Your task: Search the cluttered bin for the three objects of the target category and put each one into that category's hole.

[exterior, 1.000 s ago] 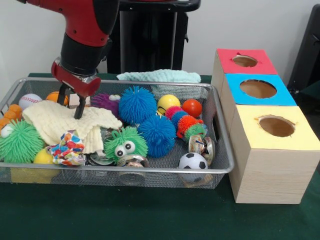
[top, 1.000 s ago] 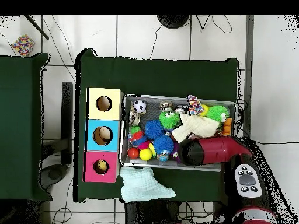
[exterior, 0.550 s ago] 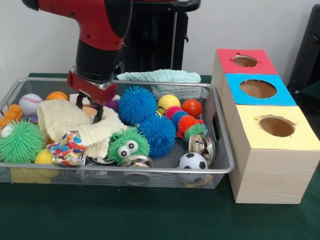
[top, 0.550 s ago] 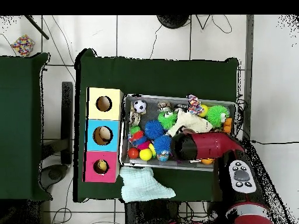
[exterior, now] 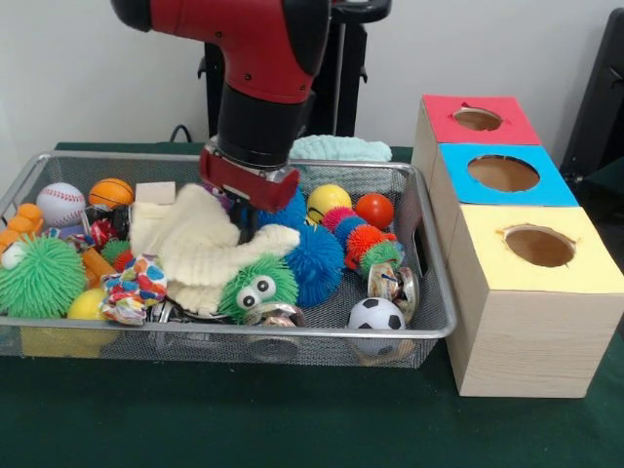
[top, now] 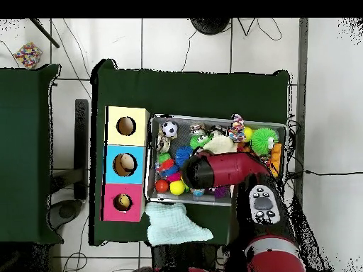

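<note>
Landmark: wire mesh bin (exterior: pixel 429 292), on the green-covered table.

1. Red and black arm (exterior: pixel 258 58): comes down over the bin's middle. In the overhead view it covers the bin's central part.
2. Three-hole box: yellow section (exterior: pixel 536 249) just beside the bin's right wall, blue section (exterior: pixel 502 174) behind it, red section (exterior: pixel 476 119) farthest back. Each has one round hole on top.
3. Cream knitted cloth (exterior: pixel 200 249): lies in the bin left of centre, one corner drawn up and rightward under the gripper.
4. Gripper (exterior: pixel 246 210): directly above that raised corner; its jaws are closed on the cloth, though the blue spiky balls crowd the tips.
5. Blue spiky balls (exterior: pixel 314 258): touching the cloth's right edge.
6. Green fuzzy toy with eyes (exterior: pixel 255 288): in front of the cloth, at the bin's front wall.
7. Small balls: soccer ball (exterior: pixel 375 314) front right; baseball (exterior: pixel 60 203) and basketball (exterior: pixel 110 191) far left; red ball (exterior: pixel 374 209) and yellow ball (exterior: pixel 328 201) back right.

Judgement: target category unstated; the cloth lies left and forward of the gripper, its long axis along the bin.
</note>
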